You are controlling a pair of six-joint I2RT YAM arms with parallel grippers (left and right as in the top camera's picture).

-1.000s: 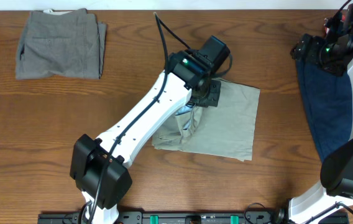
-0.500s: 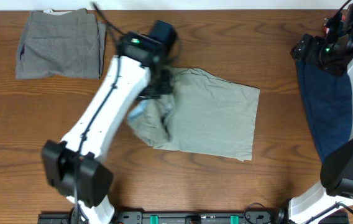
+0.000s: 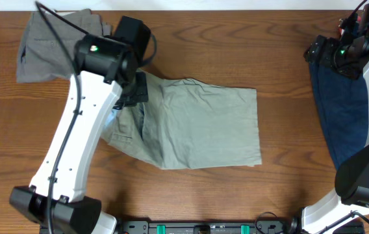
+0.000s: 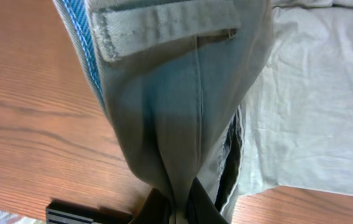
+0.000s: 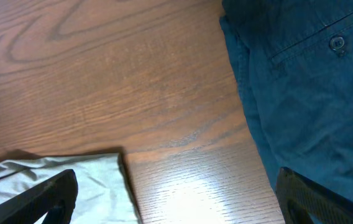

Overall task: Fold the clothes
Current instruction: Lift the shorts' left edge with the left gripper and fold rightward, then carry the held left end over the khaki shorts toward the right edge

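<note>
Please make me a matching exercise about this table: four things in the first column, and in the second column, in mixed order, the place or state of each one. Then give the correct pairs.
Column 1
1. khaki shorts
2. grey shorts
3. navy shorts
4. right gripper

Column 2
a. open, holding nothing
b. folded, top left in the overhead view
c. spread in the middle, pinched by the left gripper
d. on the right side in the overhead view

Pairs: 1-c, 2-b, 3-d, 4-a
</note>
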